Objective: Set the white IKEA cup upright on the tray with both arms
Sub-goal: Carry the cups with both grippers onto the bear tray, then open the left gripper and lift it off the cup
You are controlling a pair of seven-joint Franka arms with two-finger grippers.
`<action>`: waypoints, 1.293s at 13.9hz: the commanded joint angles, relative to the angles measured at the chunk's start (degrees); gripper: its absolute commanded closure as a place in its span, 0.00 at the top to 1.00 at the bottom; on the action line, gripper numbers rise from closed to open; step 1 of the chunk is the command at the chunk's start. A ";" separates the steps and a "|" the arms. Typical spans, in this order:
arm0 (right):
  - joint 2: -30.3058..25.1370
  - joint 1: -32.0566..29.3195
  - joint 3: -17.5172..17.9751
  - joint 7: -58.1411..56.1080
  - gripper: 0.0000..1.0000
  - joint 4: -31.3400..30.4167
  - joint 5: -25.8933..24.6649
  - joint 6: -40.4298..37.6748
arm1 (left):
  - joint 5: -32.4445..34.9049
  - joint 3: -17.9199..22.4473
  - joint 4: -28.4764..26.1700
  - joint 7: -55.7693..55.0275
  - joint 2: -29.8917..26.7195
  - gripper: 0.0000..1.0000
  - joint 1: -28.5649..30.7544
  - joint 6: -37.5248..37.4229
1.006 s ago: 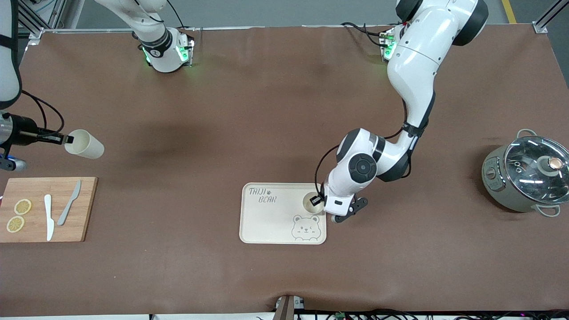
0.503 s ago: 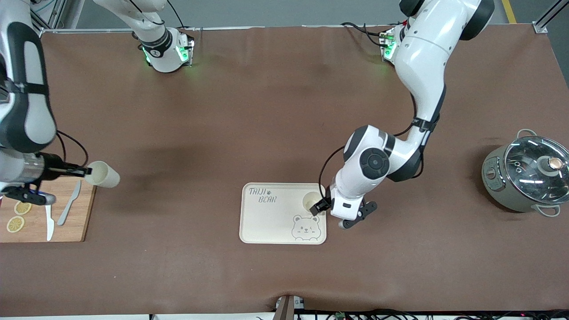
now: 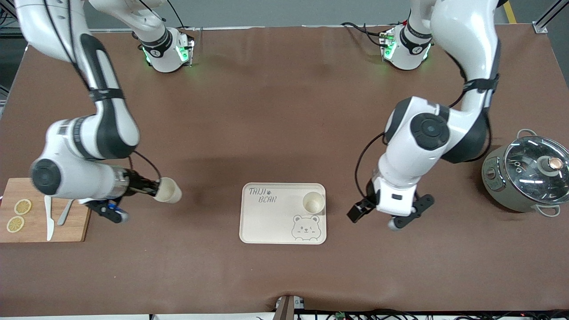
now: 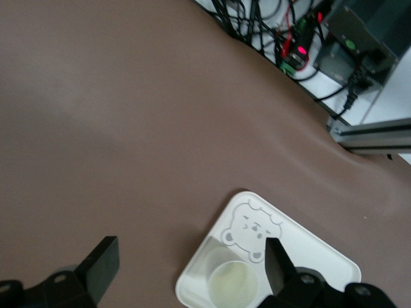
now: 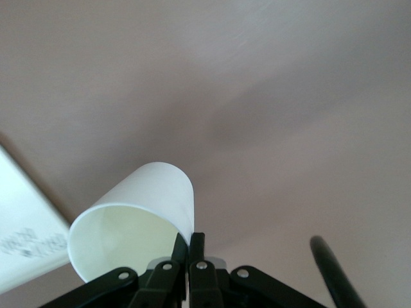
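- While one white cup (image 3: 313,202) already stands upright on the tray (image 3: 266,222), in the corner nearest the left arm's end, the right gripper (image 3: 153,189) carries a second cup (image 3: 169,191), its fingers pinched tight on the rim; this cup lies tilted on its side over bare counter (image 3: 275,133), between the cutting board (image 3: 82,231) and the tray.
- To place it well, the cup should be turned mouth-up over the open stretch of tray under the "TAIJI BEAR" lettering (image 3: 262,195), then lowered flat, well apart from the seated cup.
- Left gripper (image 3: 371,213) hangs beside the tray with fingers spread wide, empty; it is moving up and away.
- Nothing blocks the path; the knives (image 3: 49,218), lemon slices (image 3: 18,215) and pot (image 3: 526,175) lie well apart.
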 commanded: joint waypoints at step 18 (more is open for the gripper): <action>13.01 16.85 -0.69 27.44 0.00 5.69 8.77 15.81 | 1.24 0.09 -2.13 22.65 -22.11 1.00 17.60 -28.45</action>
